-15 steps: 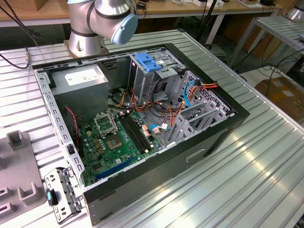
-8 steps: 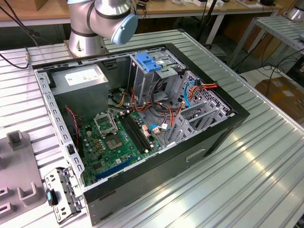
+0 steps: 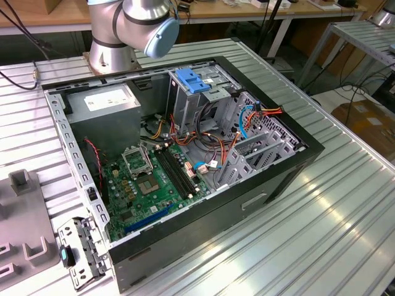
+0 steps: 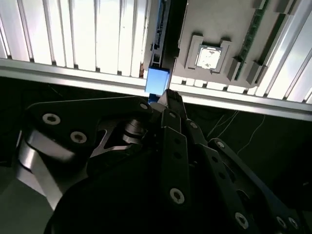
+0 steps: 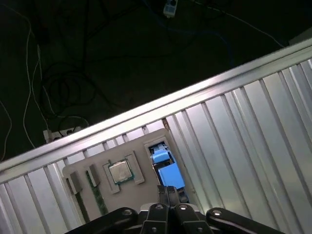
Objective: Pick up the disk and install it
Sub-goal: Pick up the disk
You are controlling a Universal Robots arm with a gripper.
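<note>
The disk (image 4: 157, 80) stands on edge in a slot of a grey fixture plate (image 4: 219, 19), and its blue end faces the camera. In the first wrist view the disk (image 5: 165, 165) sits at the plate's (image 5: 139, 141) corner, close to the table's edge. My gripper (image 4: 168, 96) hovers right over that blue end, its dark fingertips pressed together with nothing visible between them. Seen from the first wrist view, the gripper (image 5: 168, 191) is just short of the disk. The open computer case (image 3: 185, 154) lies on the table with its drive cage (image 3: 203, 92) at the back.
A processor (image 4: 210, 56) and a memory stick (image 4: 251, 34) rest in holders on the same plate. The arm's base (image 3: 111, 49) stands behind the case. A metal bracket (image 3: 83, 250) lies at the exterior view's lower left. Beyond the table's edge hang dark cables.
</note>
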